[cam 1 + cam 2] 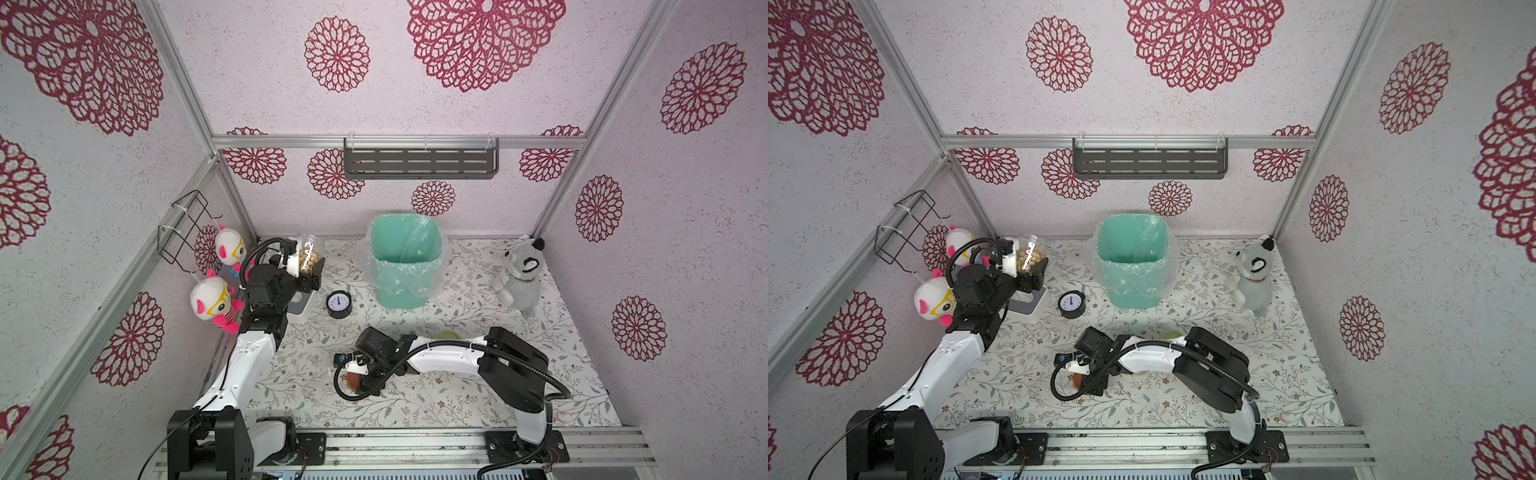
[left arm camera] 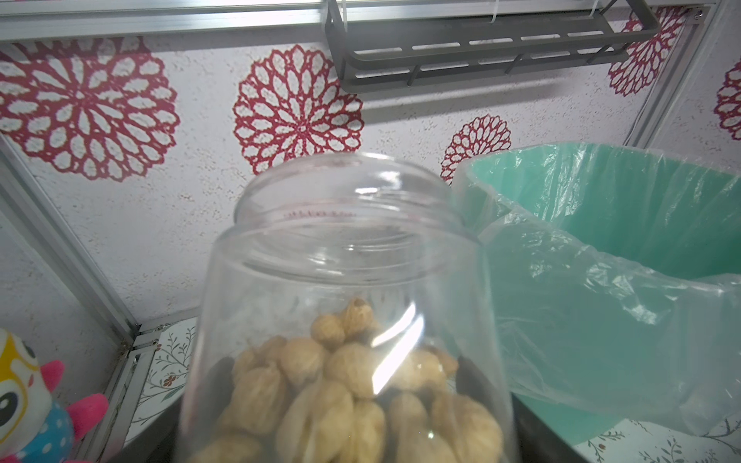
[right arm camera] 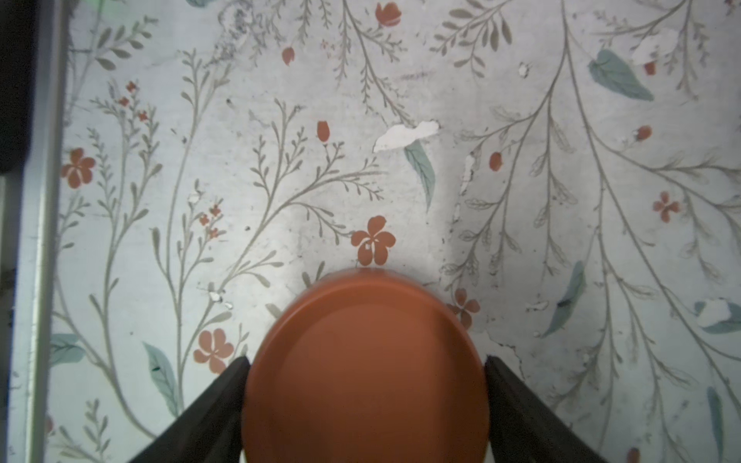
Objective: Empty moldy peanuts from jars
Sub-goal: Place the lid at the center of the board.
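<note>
**Left claw [image 1: 306, 266] clamped on the open jar [image 1: 311, 249], left of the bin [image 1: 399, 291]**

1. Claw state. Your left claw is closed on the body of the clear jar. The jar is lifted off the table [image 1: 478, 390] with its mouth uppermost and not yet tipped. It is near the bin's left side and clear of the rim. Your right claw [image 3: 365, 362] is closed on the brown-orange lid [image 3: 365, 320], with one finger on each side of its edge. It is low over the table in front of the bin, toward the arm bases.

2. Handling. Treat the jar wall as stiff, smooth and probably slippery. Hold it around the body, as now, and keep the threaded neck free for pouring. The peanuts [image 2: 353, 381] are loose and fill only the lower part. Expect them to slide toward the mouth as soon as you tilt the jar, shifting the load. The lid looks thin and rigid, so grip it across its width.

3. Views.
   - The left wrist view shows the uncapped neck, the peanuts and the plastic liner [image 2: 581, 304] draped over the bin's rim. It barely shows the fingers.
   - Both top views show the gap between jar and bin. They show only a sliver of the lid.
   - The right wrist view alone shows the grip on the lid.
   - You cannot tell whether the lid touches the table.
</note>
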`<state>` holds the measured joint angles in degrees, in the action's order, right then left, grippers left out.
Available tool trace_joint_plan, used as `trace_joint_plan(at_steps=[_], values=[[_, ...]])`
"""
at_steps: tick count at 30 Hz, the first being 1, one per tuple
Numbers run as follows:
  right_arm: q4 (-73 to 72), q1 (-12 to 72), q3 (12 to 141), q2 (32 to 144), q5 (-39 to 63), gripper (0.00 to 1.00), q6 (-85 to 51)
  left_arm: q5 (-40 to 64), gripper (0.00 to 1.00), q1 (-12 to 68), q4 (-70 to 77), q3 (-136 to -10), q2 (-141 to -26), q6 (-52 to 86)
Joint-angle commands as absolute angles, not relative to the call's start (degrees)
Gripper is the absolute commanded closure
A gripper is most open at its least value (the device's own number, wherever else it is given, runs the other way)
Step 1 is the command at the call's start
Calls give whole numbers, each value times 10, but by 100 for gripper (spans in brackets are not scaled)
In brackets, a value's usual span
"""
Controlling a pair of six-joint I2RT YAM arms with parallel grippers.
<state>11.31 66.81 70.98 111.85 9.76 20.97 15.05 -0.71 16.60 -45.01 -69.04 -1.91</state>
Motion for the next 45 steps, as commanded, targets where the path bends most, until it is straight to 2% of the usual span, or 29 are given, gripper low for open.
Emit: trace_joint_plan(at_steps=[1, 7, 9, 28, 32, 45], values=[[114, 673, 729, 1120, 70, 34, 221, 148, 100, -11, 211, -459, -682, -25], [107, 675, 721, 1118, 52, 15, 217, 149, 100, -11, 209, -460, -684, -25], [105, 675, 719, 1116, 49, 2, 217, 149, 100, -11, 209, -460, -685, -25], [27, 662, 706, 1039, 51, 1, 184, 152, 100, -11, 206, -461, -684, -24], [2, 652, 700, 1003, 44, 1, 167, 190, 100, -19, 227, -458, -678, -23], [-61, 599, 666, 859, 0, 1, 90, 246, 100, -22, 66, -554, -669, -72]])
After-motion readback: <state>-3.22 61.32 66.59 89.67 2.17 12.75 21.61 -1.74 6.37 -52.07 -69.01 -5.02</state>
